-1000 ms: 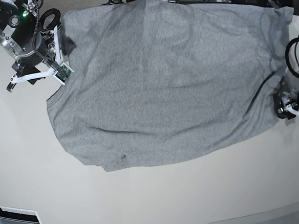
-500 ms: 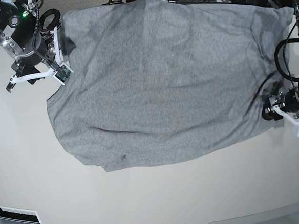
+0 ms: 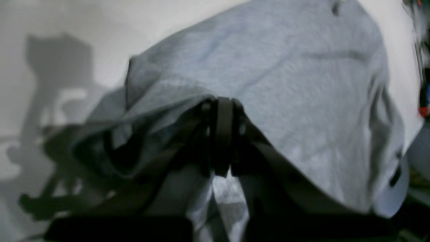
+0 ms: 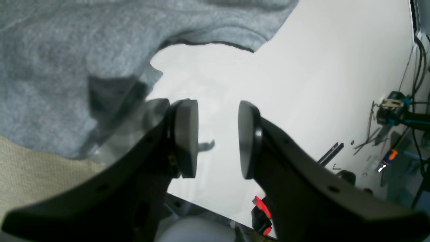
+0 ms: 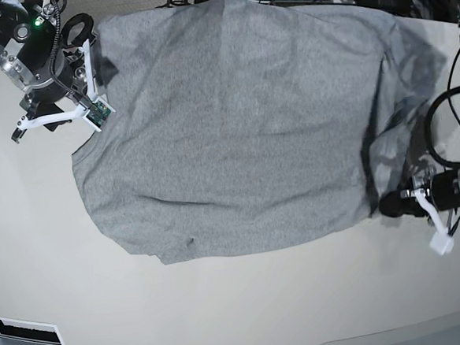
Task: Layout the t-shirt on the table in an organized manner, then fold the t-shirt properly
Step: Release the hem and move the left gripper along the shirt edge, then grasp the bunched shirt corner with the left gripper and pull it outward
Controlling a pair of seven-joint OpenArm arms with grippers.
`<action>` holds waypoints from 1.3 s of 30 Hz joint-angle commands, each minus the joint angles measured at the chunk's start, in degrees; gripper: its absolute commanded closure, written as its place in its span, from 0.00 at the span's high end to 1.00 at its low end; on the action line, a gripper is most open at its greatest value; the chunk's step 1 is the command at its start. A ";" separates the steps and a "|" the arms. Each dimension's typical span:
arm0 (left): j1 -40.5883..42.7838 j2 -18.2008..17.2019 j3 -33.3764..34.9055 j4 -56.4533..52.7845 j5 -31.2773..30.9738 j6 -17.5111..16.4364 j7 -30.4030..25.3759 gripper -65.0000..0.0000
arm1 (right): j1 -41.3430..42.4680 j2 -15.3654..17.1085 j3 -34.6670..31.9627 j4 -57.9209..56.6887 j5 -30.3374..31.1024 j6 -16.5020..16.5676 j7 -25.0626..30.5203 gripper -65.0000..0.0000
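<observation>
Heather-grey cotton t-shirt (image 5: pixel 234 125): spread across upper centre of the glossy off-white table (image 5: pixel 239 306), lower-right edge bunched. Left gripper (image 5: pixel 390 205), lower right: jaws clamped on that cloth edge. Right gripper (image 4: pixel 217 139), upper left: jaws half apart, holding nothing. Advice: draw the pinched edge outward low and slowly, flattening wrinkles.

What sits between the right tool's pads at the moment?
Nothing: in the right wrist view the right tool stands open over bare table, its pads apart with only tabletop showing between them. The t-shirt lies off to one side.
</observation>
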State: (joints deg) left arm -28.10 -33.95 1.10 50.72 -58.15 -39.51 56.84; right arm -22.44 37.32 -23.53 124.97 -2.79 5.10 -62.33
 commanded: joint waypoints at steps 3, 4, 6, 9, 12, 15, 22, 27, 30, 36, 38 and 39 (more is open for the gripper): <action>-1.18 -1.09 -0.28 5.99 -1.31 -0.49 2.01 0.00 | 0.22 -0.70 0.33 0.87 -0.68 -0.24 0.72 0.35; -0.92 -1.16 0.24 7.41 -1.29 -0.49 2.16 0.00 | 0.22 -1.14 0.33 0.87 -0.68 -0.24 0.72 0.35; 0.07 -1.14 2.29 9.99 -1.27 -0.49 2.40 0.00 | 0.22 -1.64 0.33 0.87 -0.68 -0.24 0.92 0.35; 1.33 -1.16 8.96 13.05 -0.35 -0.49 3.67 0.00 | 0.22 -2.38 0.33 0.87 -0.68 -0.24 1.31 0.35; 2.21 -1.16 14.97 14.91 0.81 -0.49 3.08 0.00 | 0.22 -2.75 0.33 0.87 -0.68 -0.20 1.27 0.35; 3.39 -1.11 17.62 14.91 -0.98 -0.49 1.46 0.00 | 0.22 -2.91 0.33 0.87 -0.70 -0.20 1.05 0.35; 5.84 -1.62 18.71 14.91 -1.33 -0.49 4.50 0.05 | 0.22 -2.91 0.33 0.87 -0.70 -0.20 1.09 0.35; 5.42 -4.44 17.09 14.91 -9.33 -0.46 1.66 0.63 | 0.22 -3.02 0.33 0.87 -0.68 -0.20 1.14 0.35; 5.42 -4.42 13.07 14.91 -10.10 1.40 1.95 0.66 | 0.22 -3.02 0.33 0.87 -0.68 -0.20 1.09 0.35; 5.73 -4.42 0.85 14.71 -5.86 7.65 0.46 0.66 | 0.24 -3.02 0.33 0.87 -0.68 -0.20 1.11 0.35; 6.64 -4.44 -3.65 14.60 -1.81 11.15 -1.11 0.66 | 0.24 -3.02 0.33 0.87 -0.70 -0.20 1.20 0.35; 7.52 -4.44 -5.73 14.60 -0.59 12.41 -1.81 0.66 | 0.24 -3.02 0.33 0.87 -0.70 -0.20 1.20 0.35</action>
State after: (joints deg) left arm -19.81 -37.47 -4.54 64.75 -57.69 -26.59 55.29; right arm -22.39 33.76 -23.53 124.97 -2.79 5.10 -61.67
